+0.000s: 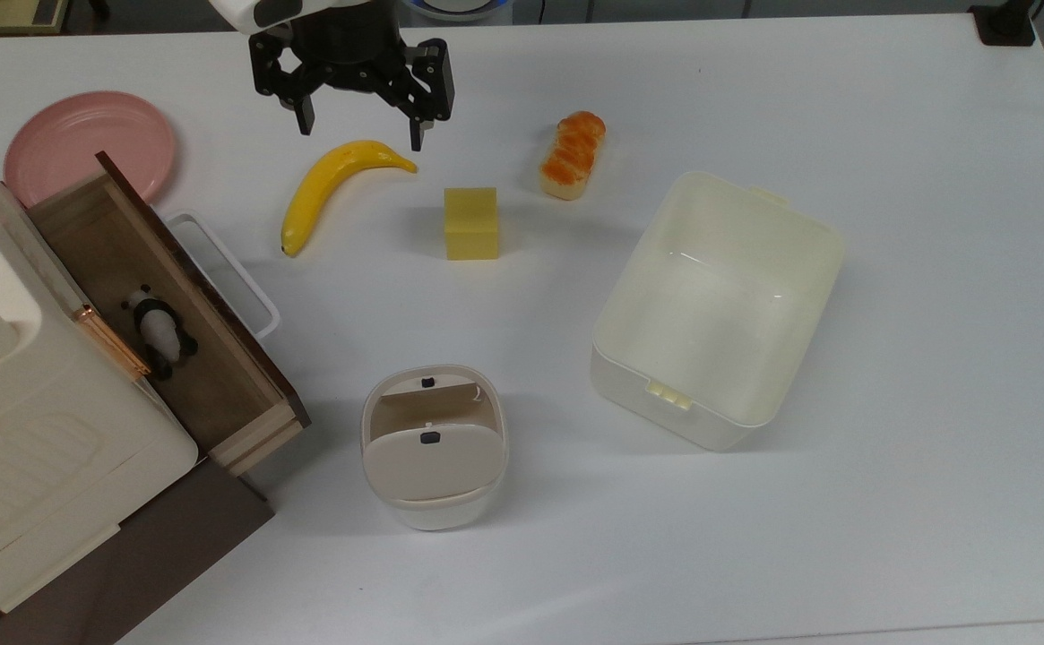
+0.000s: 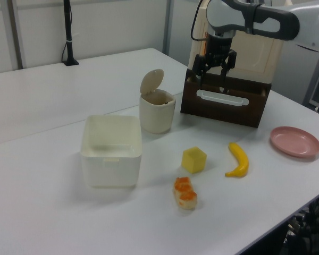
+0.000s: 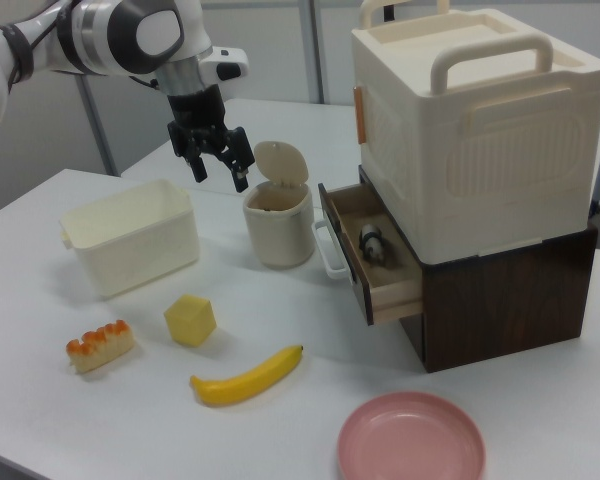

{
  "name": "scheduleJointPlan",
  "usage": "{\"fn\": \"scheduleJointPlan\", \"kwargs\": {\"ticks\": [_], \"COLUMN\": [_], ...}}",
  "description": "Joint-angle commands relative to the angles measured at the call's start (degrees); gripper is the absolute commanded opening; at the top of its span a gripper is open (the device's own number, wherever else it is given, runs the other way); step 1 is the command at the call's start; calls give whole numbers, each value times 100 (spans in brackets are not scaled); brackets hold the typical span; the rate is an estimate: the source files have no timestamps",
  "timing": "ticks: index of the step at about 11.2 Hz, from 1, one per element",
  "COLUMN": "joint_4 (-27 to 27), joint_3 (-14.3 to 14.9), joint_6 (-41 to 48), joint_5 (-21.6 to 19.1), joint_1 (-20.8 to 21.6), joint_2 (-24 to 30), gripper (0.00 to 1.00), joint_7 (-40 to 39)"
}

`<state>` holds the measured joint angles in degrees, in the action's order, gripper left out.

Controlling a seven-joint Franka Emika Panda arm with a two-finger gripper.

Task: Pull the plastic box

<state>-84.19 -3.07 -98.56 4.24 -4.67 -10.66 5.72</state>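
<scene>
The plastic box (image 1: 710, 313) is a large cream-white tub, empty, standing on the white table at the top view's right. It also shows in the left view (image 2: 111, 170) and in the right view (image 3: 140, 250). My gripper (image 1: 361, 134) hangs open in the air at the table's far edge in the top view, above the tip of a banana (image 1: 333, 188) and well to the left of the box. It holds nothing. In the left view the gripper (image 2: 210, 81) is in front of the cabinet. In the right view the gripper (image 3: 220, 176) hangs beyond the box.
A yellow cube (image 1: 471, 224) and a glazed bread roll (image 1: 573, 154) lie between the gripper and the box. A small beige bin (image 1: 432, 446) with its flap lid up stands near the front. A cabinet's open drawer (image 1: 172, 313) holds a toy panda (image 1: 159, 327). A pink plate (image 1: 87, 148) lies behind.
</scene>
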Motion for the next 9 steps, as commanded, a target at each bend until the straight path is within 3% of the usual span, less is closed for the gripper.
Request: {"fn": "scheduleJointPlan", "kwargs": {"ticks": [1,9], "joint_4": [-133,-150], "joint_3": [25,25], "joint_6": [91,109], "joint_5": [-2,7], "joint_1": [54,54], "joint_2": [152,135], "gripper": [100,100], "joint_7": [-176,-326]}}
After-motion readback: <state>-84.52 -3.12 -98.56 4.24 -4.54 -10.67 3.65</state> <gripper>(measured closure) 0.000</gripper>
